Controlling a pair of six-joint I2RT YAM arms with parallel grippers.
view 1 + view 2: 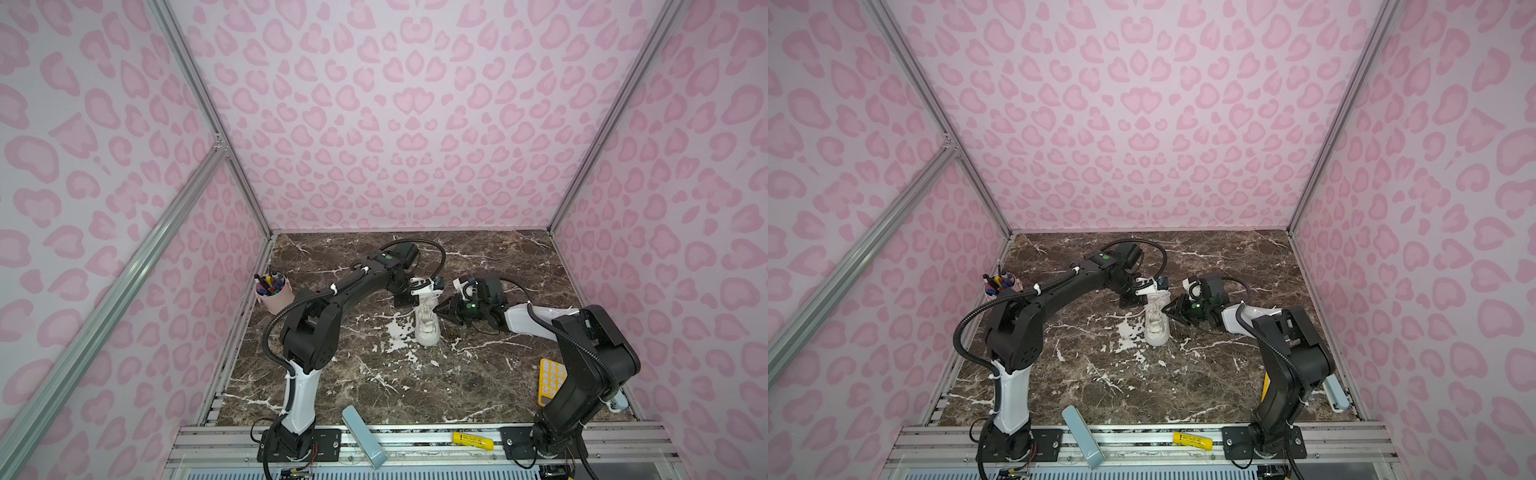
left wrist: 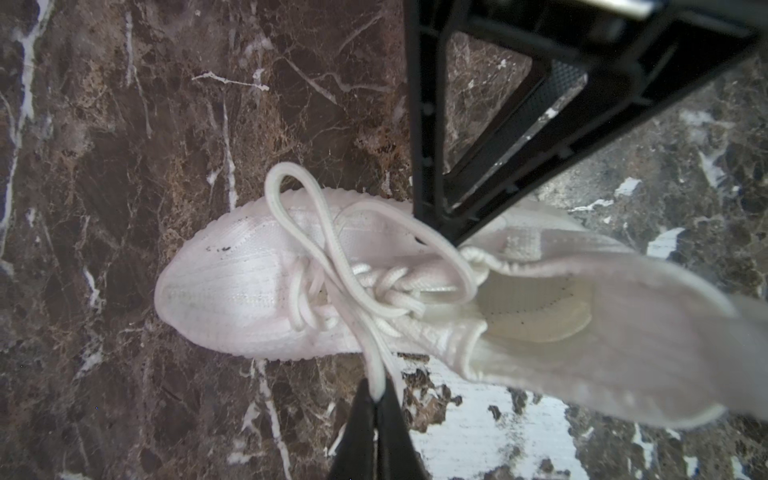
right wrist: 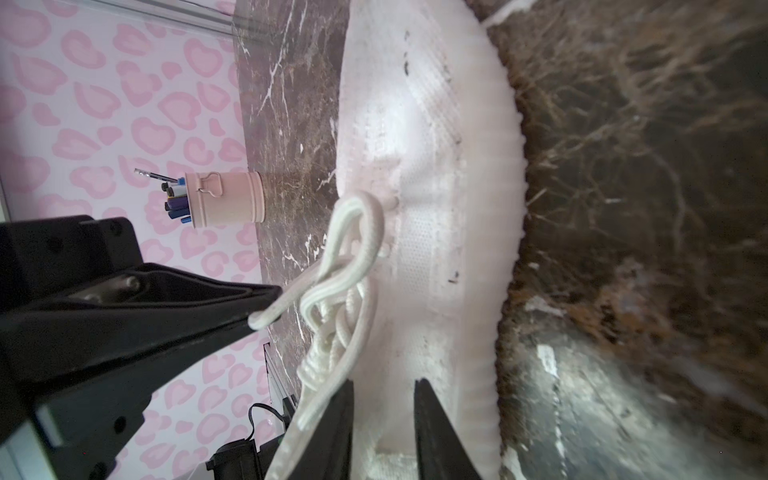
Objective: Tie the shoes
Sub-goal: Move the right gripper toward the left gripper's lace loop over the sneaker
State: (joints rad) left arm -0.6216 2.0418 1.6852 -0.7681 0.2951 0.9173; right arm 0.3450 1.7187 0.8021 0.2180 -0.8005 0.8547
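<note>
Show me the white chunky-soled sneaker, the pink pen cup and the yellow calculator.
White chunky-soled sneaker [image 1: 428, 328]: top view, toe end.
Pink pen cup [image 1: 277, 300]: top view, side wall.
Yellow calculator [image 1: 550, 380]: top view, keypad face.

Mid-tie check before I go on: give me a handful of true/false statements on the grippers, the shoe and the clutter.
1. The left gripper is clamped on a lace. True.
2. The sneaker lies on its side. False: it stands on its sole.
3. In both top views a pen cup stands left of the sneaker. True.
4. The right gripper is pressed fully shut. False: the right wrist view shows a gap between its fingers.
5. The yellow calculator touches the sneaker's toe. False: it lies apart, by the right arm's base.
</note>
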